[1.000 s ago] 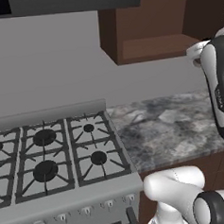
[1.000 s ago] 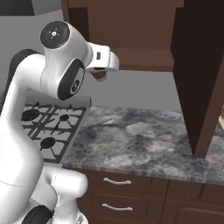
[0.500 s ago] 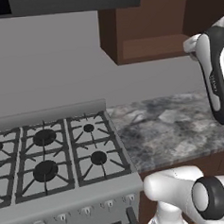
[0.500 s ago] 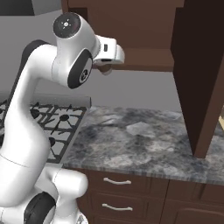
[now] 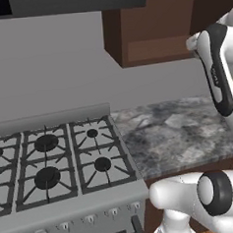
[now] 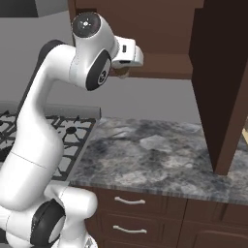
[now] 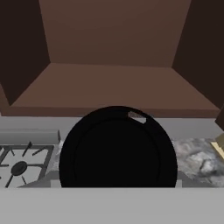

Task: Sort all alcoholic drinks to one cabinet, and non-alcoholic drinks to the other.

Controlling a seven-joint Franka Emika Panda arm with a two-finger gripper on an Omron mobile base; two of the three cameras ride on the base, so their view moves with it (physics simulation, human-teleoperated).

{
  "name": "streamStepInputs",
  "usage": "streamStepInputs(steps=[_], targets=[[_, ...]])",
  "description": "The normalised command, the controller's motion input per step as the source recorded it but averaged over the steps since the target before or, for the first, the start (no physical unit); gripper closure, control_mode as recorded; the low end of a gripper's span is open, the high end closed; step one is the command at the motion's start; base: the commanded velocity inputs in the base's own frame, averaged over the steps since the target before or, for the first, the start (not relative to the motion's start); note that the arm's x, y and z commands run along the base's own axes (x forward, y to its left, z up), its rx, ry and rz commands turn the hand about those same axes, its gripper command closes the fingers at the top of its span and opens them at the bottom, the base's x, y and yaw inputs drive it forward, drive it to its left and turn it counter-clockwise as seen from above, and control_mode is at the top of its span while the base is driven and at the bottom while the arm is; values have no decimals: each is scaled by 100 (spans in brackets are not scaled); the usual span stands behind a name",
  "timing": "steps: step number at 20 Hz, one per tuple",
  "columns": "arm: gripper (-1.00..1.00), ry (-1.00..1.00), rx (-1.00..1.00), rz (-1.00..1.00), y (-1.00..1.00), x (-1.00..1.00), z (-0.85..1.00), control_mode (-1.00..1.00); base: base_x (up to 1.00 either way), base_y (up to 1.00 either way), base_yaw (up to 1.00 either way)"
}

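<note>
Dark brown wooden wall cabinet (image 7: 113,83), plain inside, open, seen at 12 o'clock in hand view. Grey marbled countertop (image 6: 160,155) below. Tan paper coffee cup with dark round lid (image 7: 117,148) clamped between jaws of gripper (image 6: 121,72), raised before cabinet opening.

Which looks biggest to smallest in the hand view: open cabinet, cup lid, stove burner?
1. open cabinet
2. cup lid, which sits very near the camera, so its apparent size is inflated
3. stove burner
</note>
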Motion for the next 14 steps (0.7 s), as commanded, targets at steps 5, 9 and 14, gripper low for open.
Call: streamStepInputs(steps=[5, 9, 14], targets=[[100, 0, 0, 0, -12, 38, 0, -100, 0, 0, 0], [100, 0, 0, 0, -11, 40, 0, -100, 0, 0, 0], [100, 0, 0, 0, -13, 37, 0, -100, 0, 0, 0]])
